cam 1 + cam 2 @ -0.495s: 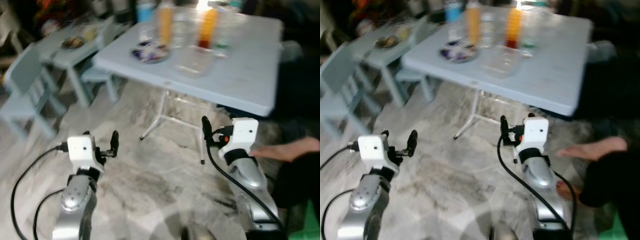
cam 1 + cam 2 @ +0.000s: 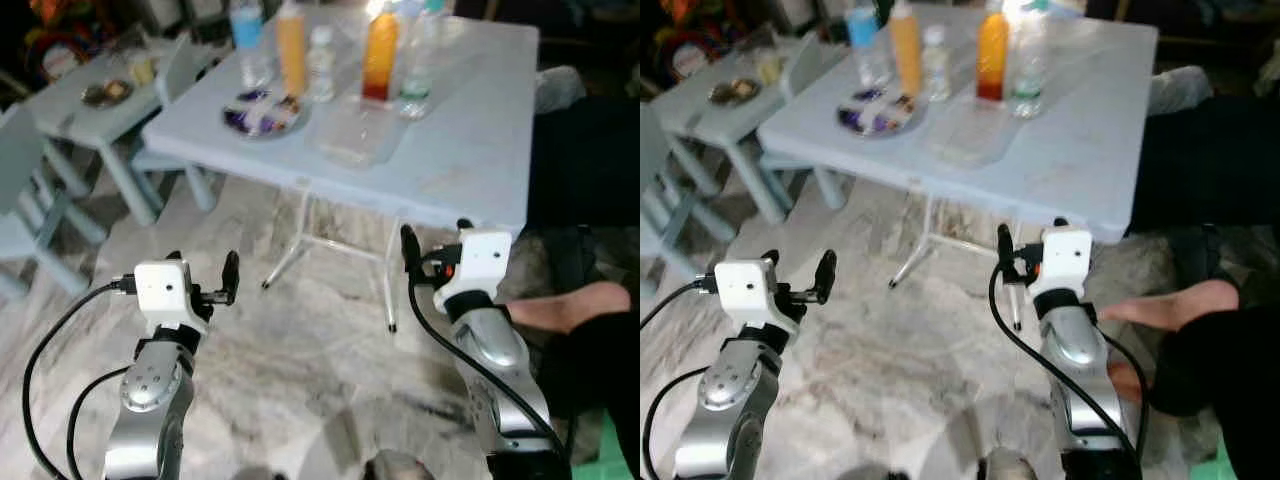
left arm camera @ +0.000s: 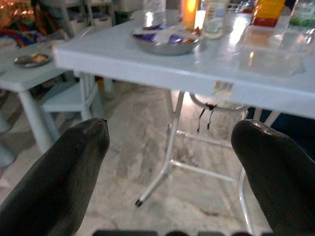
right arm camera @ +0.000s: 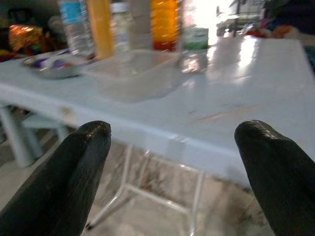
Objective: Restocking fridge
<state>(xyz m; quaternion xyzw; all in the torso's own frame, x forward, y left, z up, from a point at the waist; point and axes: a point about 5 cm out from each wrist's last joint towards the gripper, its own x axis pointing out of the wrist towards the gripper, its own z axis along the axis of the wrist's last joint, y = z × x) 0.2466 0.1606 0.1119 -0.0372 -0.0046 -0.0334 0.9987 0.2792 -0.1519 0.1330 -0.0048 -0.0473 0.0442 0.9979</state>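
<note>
A white folding table (image 2: 470,165) stands ahead of me. On it are a blue-labelled water bottle (image 2: 247,45), a yellow-orange bottle (image 2: 291,45), a small clear bottle (image 2: 320,65), an orange juice bottle (image 2: 380,55) and a green-labelled clear bottle (image 2: 418,70). A plate (image 2: 262,110) of purple items and a clear plastic container (image 2: 360,135) lie in front of them. My left gripper (image 2: 203,272) and right gripper (image 2: 435,240) are raised over the floor short of the table edge, both open and empty. In the wrist views, the plate (image 3: 167,42) and container (image 4: 138,73) lie straight ahead.
A person's bare foot (image 2: 565,305) and dark-clothed leg rest on the floor close to my right arm. A low pale-blue table (image 2: 75,115) with a dish and small chairs (image 2: 25,175) stand to the left. Marble floor (image 2: 300,350) lies between me and the table legs.
The whole picture has shifted and sharpened as the camera moved; the table now sits more to the left. Both grippers hold the same open, raised pose.
</note>
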